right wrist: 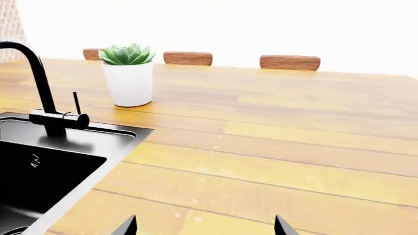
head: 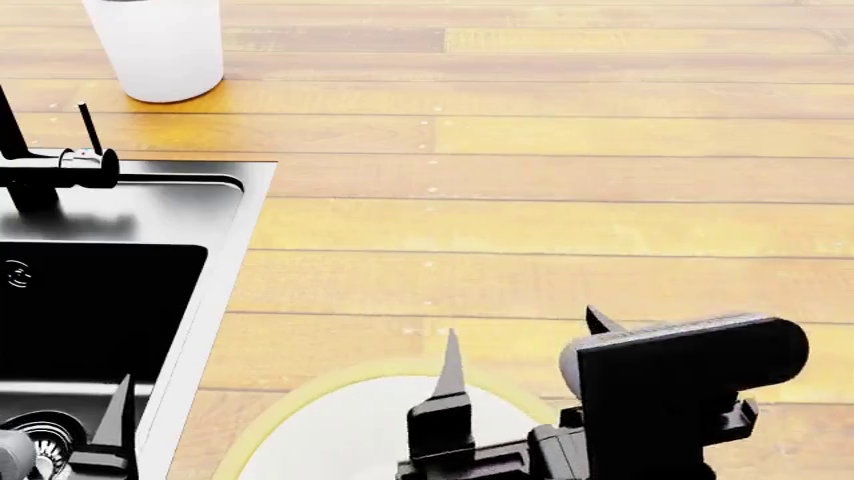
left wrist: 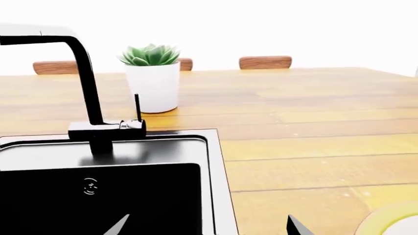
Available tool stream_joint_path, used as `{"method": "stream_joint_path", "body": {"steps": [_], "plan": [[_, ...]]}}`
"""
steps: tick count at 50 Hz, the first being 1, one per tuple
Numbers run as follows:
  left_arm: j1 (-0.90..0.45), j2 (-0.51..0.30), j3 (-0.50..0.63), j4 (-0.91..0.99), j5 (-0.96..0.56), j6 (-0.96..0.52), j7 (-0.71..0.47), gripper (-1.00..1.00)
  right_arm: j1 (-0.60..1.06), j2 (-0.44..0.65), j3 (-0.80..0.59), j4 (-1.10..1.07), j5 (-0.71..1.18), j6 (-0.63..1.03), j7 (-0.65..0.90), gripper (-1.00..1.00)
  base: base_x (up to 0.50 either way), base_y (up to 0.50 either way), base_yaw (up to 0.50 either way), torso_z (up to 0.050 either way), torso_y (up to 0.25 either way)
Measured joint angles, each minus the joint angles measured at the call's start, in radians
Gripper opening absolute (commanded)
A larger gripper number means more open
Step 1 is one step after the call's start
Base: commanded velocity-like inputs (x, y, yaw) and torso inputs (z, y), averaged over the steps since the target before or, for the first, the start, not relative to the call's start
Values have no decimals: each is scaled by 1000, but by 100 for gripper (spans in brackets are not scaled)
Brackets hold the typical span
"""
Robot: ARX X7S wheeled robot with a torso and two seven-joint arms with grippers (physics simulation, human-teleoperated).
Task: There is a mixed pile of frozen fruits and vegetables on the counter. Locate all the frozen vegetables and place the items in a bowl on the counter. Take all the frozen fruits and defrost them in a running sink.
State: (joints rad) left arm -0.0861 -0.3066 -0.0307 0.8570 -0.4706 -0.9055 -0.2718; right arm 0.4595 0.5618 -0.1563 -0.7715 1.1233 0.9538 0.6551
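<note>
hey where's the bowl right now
In the head view the bowl sits at the near edge of the counter, just right of the sink, under the right tool.

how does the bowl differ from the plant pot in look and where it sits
The bowl is wide and shallow with a yellow rim; the plant pot is tall, plain white, and holds a green succulent. The bowl sits at the near edge under the right end effector; the pot stands behind the sink. Both rest on the counter.
</note>
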Motion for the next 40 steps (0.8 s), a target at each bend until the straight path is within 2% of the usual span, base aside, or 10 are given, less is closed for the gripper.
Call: {"method": "stream_joint_path", "body": {"steps": [9,17,31,40], "plan": [[4,-6,14,-4,8,14,-3,100,-220,48,95,-85,-174,-136,-70,100,0,0,0,0,0],[1,-7,15,-27,10,25,-7,100,-325,70,123,-113,-245,-194,-106,100,0,0,0,0,0],[-8,-16,-14,-29,-12,14,-15,100,-393,125,211,-185,-193,-190,-66,100,-256,6,0,0,0],[-9,-22,-25,-22,-23,10,-20,100,-411,151,218,-210,-207,-199,-63,100,0,500,0,0,0]]}}
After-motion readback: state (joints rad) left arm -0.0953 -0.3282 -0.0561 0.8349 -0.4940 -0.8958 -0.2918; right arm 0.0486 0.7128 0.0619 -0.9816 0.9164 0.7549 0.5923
